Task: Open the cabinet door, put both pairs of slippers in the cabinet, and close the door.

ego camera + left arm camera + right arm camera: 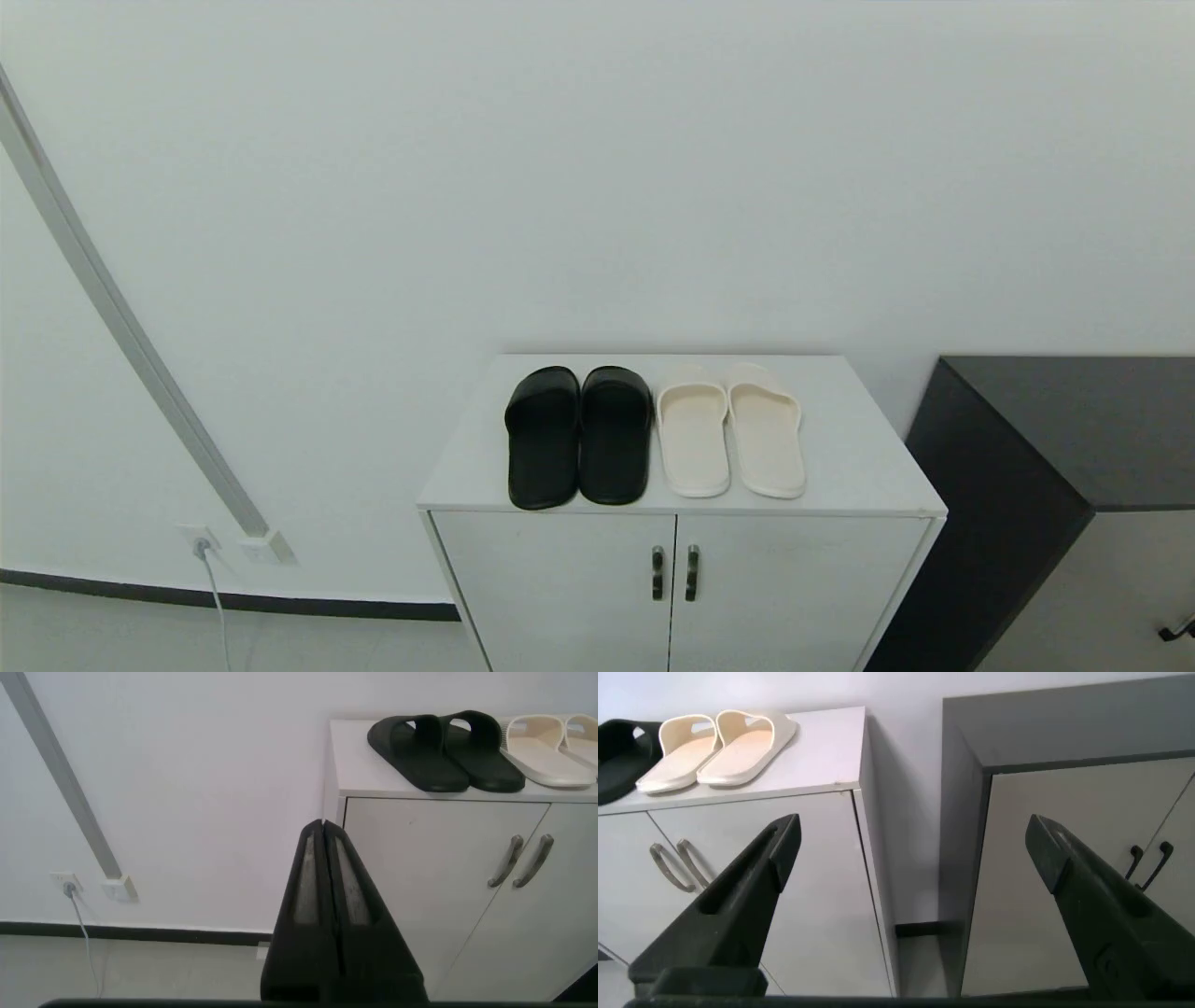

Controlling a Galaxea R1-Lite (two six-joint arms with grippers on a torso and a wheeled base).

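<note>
A white cabinet [794, 579] stands against the wall with both doors shut and two dark handles [674, 571] at the middle seam. On its top lie a black pair of slippers [579, 436] to the left and a cream pair of slippers [731, 429] to the right, toes toward the wall. My left gripper [323, 829] is shut with nothing in it, held low to the left of the cabinet [448, 868], below the black slippers [447, 750]. My right gripper [910, 835] is open and empty, held low by the cabinet's right side [868, 859], with the cream slippers [715, 747] beyond.
A dark cabinet [1046, 485] stands close on the right, with a narrow gap between it and the white one. A wall socket with a cable [201, 543] and a slanted cable duct [112, 308] are on the left wall. Bare floor lies left of the cabinet.
</note>
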